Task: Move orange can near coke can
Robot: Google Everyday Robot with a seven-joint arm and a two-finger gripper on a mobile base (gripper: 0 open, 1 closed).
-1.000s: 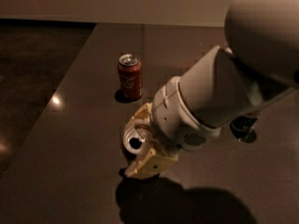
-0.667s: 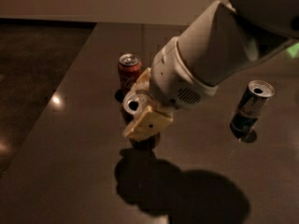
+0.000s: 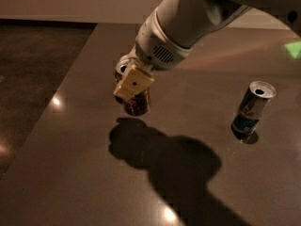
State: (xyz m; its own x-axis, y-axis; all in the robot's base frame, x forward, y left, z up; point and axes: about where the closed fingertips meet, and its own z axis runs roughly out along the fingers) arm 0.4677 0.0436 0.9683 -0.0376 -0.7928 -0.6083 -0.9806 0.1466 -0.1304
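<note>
My gripper [image 3: 132,89] is at the table's middle left, under the big white arm, and is shut on the orange can [image 3: 138,103]. A cream finger [image 3: 134,81] lies across the can's front. The can's dull brownish side shows below the finger and its silver top with a dark hole shows at the upper left. It is held tilted, with its lower end several centimetres above the table and its shadow beneath. The coke can is hidden behind the gripper and the held can.
A slim dark blue-silver can [image 3: 251,109] stands upright at the right side of the dark brown table [image 3: 84,173]. The table's left edge runs diagonally, with dark floor beyond. The arm's large shadow falls on the front middle.
My gripper has carried the orange can up and away from the camera, toward where the coke can stood. The coke can, visible before, is now covered. The blue-silver can has not moved.
</note>
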